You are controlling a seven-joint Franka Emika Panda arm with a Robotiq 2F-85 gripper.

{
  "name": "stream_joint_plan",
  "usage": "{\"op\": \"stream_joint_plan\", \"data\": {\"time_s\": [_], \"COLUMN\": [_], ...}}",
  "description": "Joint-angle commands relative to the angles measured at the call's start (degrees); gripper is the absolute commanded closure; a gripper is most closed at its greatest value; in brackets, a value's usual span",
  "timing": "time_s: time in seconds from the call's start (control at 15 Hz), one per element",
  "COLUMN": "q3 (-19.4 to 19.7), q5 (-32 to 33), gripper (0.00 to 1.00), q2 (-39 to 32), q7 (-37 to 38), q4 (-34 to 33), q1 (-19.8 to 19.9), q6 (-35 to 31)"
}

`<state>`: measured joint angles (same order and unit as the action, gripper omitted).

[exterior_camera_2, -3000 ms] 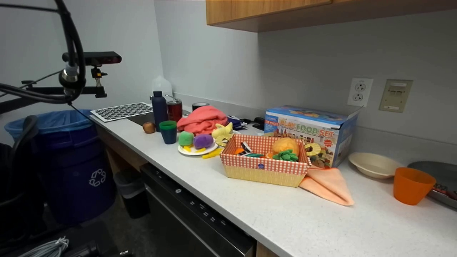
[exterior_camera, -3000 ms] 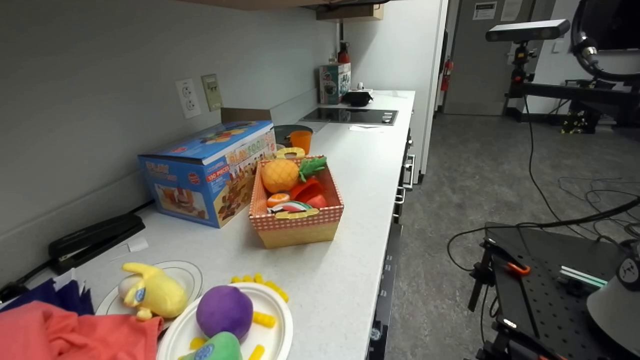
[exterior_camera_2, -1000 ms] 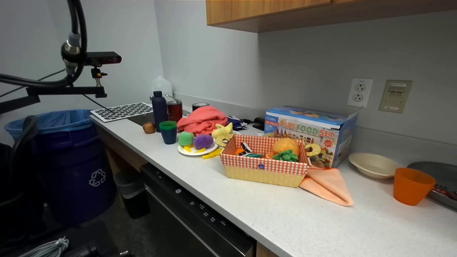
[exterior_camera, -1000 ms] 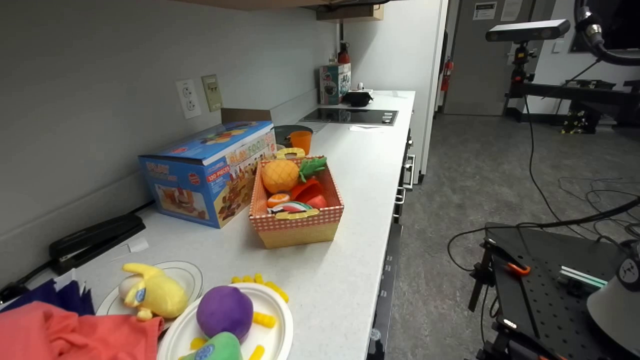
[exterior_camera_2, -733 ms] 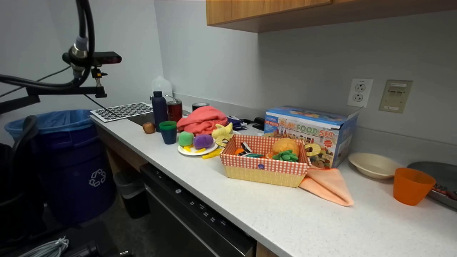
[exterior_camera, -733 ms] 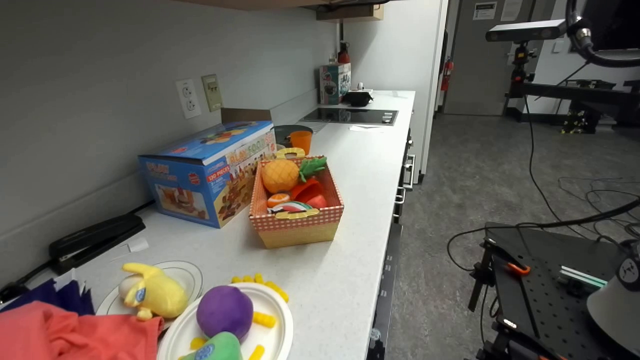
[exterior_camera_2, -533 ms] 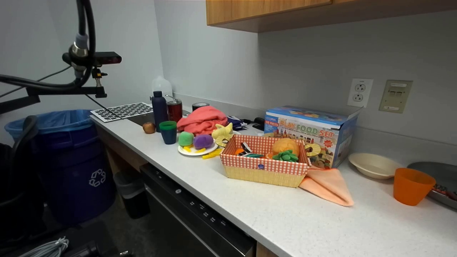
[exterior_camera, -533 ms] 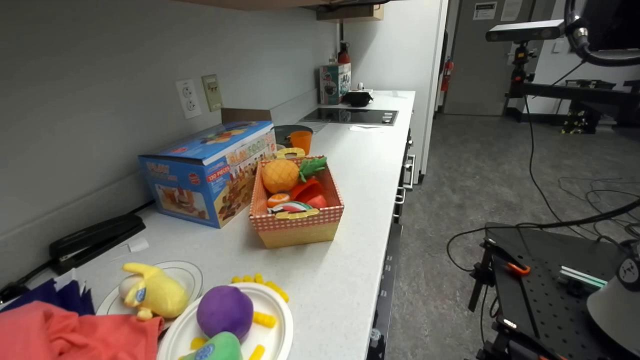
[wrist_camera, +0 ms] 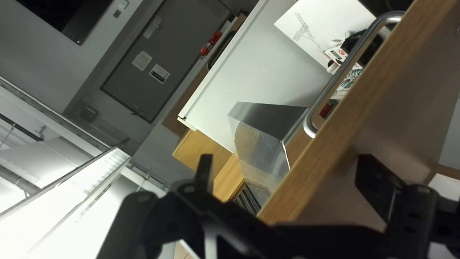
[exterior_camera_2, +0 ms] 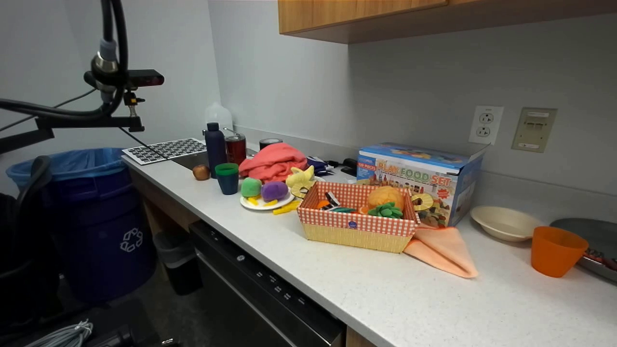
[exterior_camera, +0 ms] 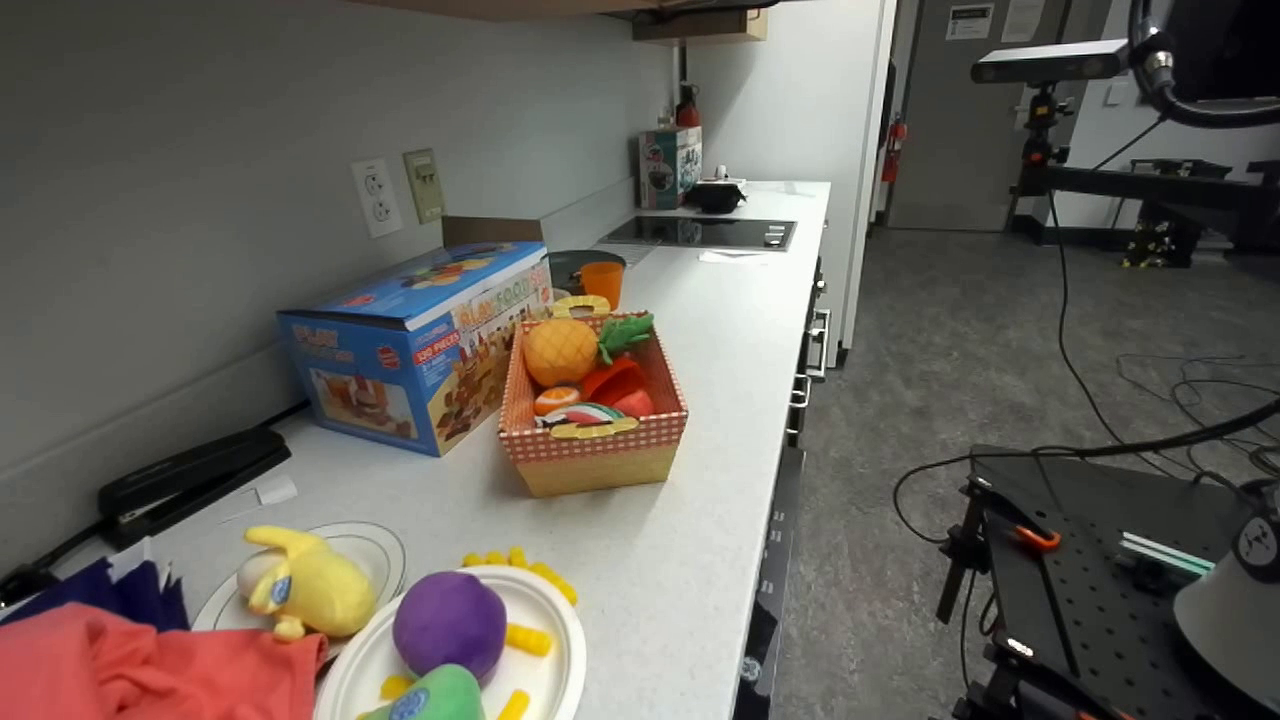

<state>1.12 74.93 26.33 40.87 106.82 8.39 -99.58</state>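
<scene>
My gripper (wrist_camera: 285, 158) is open and holds nothing in the wrist view. Its two black fingers are spread wide. The wooden edge of an upper cabinet (wrist_camera: 323, 162) runs diagonally between them in the picture; I cannot tell whether a finger touches it. A silver bar handle (wrist_camera: 345, 70) sits on this cabinet, above the fingers in the picture. An upper cabinet (exterior_camera_2: 366, 17) also shows in an exterior view. The gripper is outside both exterior views; only the arm's cable and connector (exterior_camera_2: 106, 67) show there, and the connector also shows (exterior_camera: 1160, 65).
A checkered basket (exterior_camera: 590, 470) of toy fruit stands on the counter, beside a play food box (exterior_camera: 380, 340). A white plate (exterior_camera: 560, 650) holds a purple toy (exterior_camera: 450, 625). An orange cup (exterior_camera_2: 556, 253) and a beige bowl (exterior_camera_2: 506, 222) are nearby. A camera on a stand (exterior_camera: 1055, 62) stands off the counter.
Over three seconds the arm's cable and connector have risen in both exterior views and shifted slightly towards the counter. In the last half second they barely move. The counter objects stay put.
</scene>
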Motion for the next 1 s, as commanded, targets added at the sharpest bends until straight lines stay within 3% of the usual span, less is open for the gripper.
{"op": "stream_joint_plan", "data": {"time_s": [0.0, 0.6, 0.93], "q3": [0.78, 0.78, -0.22], "q5": [0.51, 0.04, -1.20], "gripper": [0.00, 0.00, 0.00], "q2": [-0.28, -0.66, -1.26], "q7": [0.03, -0.87, -0.82], "q4": [-0.46, -1.12, -1.79], "q1": [-1.35, -1.62, -1.27], "q6": [0.85, 1.35, 7.33]}}
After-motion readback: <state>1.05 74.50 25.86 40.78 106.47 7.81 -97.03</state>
